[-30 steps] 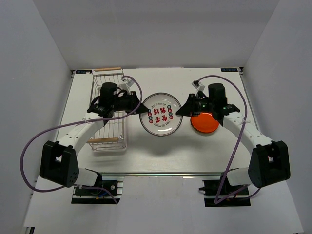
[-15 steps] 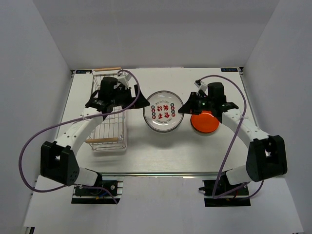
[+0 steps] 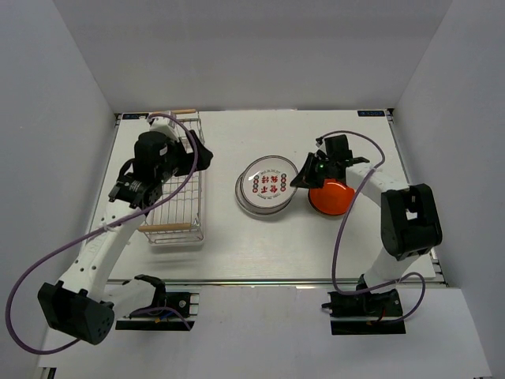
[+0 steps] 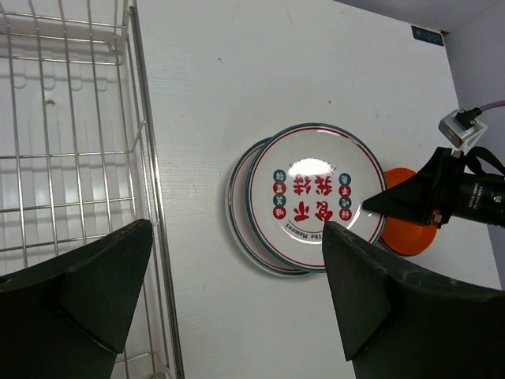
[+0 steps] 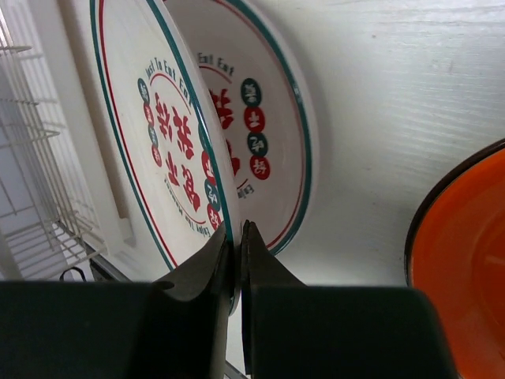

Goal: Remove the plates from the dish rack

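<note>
The silver wire dish rack (image 3: pixel 175 213) (image 4: pixel 79 158) stands at the left with no plates showing in it. Two white plates with red and green marks overlap at the table's middle. The upper plate (image 3: pixel 268 183) (image 4: pixel 308 193) (image 5: pixel 173 134) is tilted, and my right gripper (image 3: pixel 296 180) (image 5: pixel 238 229) is shut on its right rim. The lower plate (image 3: pixel 241 193) (image 4: pixel 237 205) (image 5: pixel 268 126) lies flat beneath it. An orange-red plate (image 3: pixel 331 197) (image 4: pixel 402 229) (image 5: pixel 465 260) sits just to the right. My left gripper (image 3: pixel 199 156) (image 4: pixel 237 229) hangs wide open and holds nothing, above the rack's right side.
The rack's wooden handles (image 3: pixel 175 113) cross its far and near ends. White walls enclose the table on three sides. Purple cables (image 3: pixel 347 229) loop from both arms over the table.
My left gripper opened, let go of the white plate and drew back up over the rack. The right gripper now pinches that plate's rim and tilts it over the other white plate.
</note>
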You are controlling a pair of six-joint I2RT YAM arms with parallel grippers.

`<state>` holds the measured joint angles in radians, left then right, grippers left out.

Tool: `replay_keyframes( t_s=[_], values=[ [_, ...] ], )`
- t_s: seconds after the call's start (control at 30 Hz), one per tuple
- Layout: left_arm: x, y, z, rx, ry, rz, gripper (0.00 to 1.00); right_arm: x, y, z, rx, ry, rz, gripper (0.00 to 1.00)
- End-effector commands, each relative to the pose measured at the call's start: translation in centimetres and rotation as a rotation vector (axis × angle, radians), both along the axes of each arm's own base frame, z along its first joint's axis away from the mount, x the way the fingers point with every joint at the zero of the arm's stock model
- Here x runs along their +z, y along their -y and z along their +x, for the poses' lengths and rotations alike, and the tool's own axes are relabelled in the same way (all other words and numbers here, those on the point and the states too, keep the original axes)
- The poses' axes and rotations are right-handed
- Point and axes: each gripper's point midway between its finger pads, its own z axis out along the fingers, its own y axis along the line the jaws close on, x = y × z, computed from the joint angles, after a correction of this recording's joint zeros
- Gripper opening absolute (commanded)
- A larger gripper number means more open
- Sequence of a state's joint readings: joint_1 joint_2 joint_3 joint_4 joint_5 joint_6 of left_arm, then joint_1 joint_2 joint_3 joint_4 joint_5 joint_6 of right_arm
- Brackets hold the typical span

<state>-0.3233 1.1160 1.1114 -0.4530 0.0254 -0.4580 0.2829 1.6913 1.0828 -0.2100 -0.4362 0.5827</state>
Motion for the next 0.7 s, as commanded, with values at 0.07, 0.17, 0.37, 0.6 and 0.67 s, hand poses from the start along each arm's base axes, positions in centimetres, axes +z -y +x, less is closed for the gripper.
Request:
replay_keyframes(
  t_s=[0.07,0.17,0.37,0.6,0.67],
  values=[
    [-0.9,-1.4,0.2,0.070,-0.028,0.034,0.98,1.3,-1.2,1.8,-0.017,0.016,0.039,0.07],
    [-1.3,-1.3,0.2,0.064,-0.035,0.034,0.98,1.0,-1.4,1.4,-0.003,0.007,0.037,0.15],
    [-1.5,-1.1,0.2,0.055,-0.040,0.033,0.98,0.2,-1.9,0.4,0.036,-0.008,0.003,0.49],
    [-1.7,-0.7,0.1,0.038,-0.053,0.038,0.98,-0.1,-1.2,-0.3,0.070,0.004,-0.105,0.89],
    [-1.7,-0.8,-0.1,0.042,-0.063,0.043,0.98,-0.2,-0.4,-0.2,0.072,0.016,-0.168,0.89]
  ],
)
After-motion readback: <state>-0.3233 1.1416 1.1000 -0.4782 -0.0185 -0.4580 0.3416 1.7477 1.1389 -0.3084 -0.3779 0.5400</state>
